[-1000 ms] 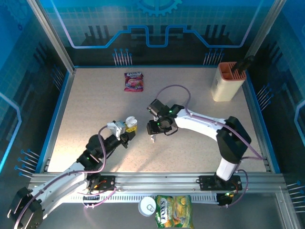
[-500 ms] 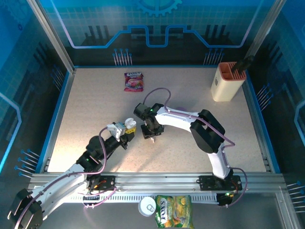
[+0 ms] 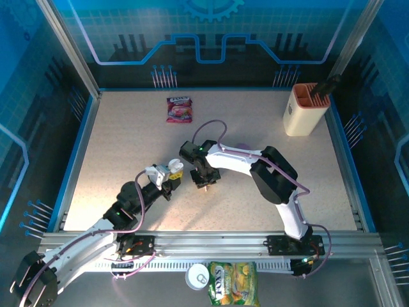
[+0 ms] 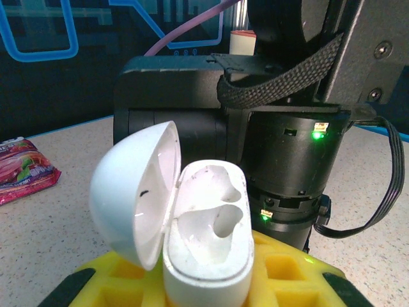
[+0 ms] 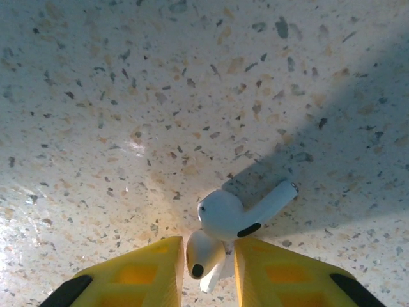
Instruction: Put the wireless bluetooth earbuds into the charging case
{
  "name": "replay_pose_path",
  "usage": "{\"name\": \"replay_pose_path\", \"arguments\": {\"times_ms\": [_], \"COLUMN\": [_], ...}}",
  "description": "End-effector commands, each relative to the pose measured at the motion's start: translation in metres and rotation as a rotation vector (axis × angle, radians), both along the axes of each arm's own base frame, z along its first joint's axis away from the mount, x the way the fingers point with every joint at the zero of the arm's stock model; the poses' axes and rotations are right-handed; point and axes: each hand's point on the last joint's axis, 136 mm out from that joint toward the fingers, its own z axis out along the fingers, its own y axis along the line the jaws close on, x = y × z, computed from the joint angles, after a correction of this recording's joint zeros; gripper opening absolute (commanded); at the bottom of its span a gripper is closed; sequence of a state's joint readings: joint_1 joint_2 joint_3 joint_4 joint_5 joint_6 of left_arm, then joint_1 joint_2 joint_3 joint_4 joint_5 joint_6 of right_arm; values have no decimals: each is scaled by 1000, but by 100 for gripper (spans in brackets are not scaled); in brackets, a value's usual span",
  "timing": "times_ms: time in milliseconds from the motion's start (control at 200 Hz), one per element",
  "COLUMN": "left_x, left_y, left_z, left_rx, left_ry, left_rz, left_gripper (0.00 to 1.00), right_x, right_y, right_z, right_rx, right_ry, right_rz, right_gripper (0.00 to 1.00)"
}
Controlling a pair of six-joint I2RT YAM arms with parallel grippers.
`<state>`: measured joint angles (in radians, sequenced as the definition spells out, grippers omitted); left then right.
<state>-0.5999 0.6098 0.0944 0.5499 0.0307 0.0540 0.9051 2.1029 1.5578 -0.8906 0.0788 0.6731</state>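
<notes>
Your right gripper [image 3: 204, 180] has come down since a second ago and now sits just beside the case [image 4: 204, 224]. Its jaws are closing around a bud [image 5: 203, 251], low over the table [image 5: 128, 96]. A second bud [image 5: 223, 216] lies on the table right against it. Left gripper [image 3: 167, 178] clamps the case upright, lid open, both sockets empty.
</notes>
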Motion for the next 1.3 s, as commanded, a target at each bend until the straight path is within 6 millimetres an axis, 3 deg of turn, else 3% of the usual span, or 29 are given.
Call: {"name": "replay_pose_path", "arguments": {"times_ms": [0, 245, 510, 695, 1020, 1120, 1296], "left_x": [-1, -1, -2, -2, 1, 2, 2], "left_y": [-1, -2, -4, -5, -12, -15, -18], "left_z": [-1, -2, 1, 3, 3, 4, 5], "left_rx": [10, 11, -8, -16, -16, -17, -13], "left_ry": [-4, 5, 10, 19, 33, 36, 42], "left_rz": [-10, -18, -27, -37, -60, -69, -84], "left_gripper": [8, 8, 8, 8, 8, 8, 8], "right_x": [-5, -3, 4, 11, -9, -12, -9], "right_y": [2, 0, 9, -32, -113, -115, -97], "right_z": [-4, -4, 16, 15, 0, 0, 7], "right_rx": [-26, -23, 194, 159, -112, -124, -59], "right_ry": [11, -7, -113, -116, -62, -60, -75], "right_rz": [17, 28, 187, 109, -77, -84, -80], "right_gripper": [24, 21, 17, 16, 16, 19, 34]}}
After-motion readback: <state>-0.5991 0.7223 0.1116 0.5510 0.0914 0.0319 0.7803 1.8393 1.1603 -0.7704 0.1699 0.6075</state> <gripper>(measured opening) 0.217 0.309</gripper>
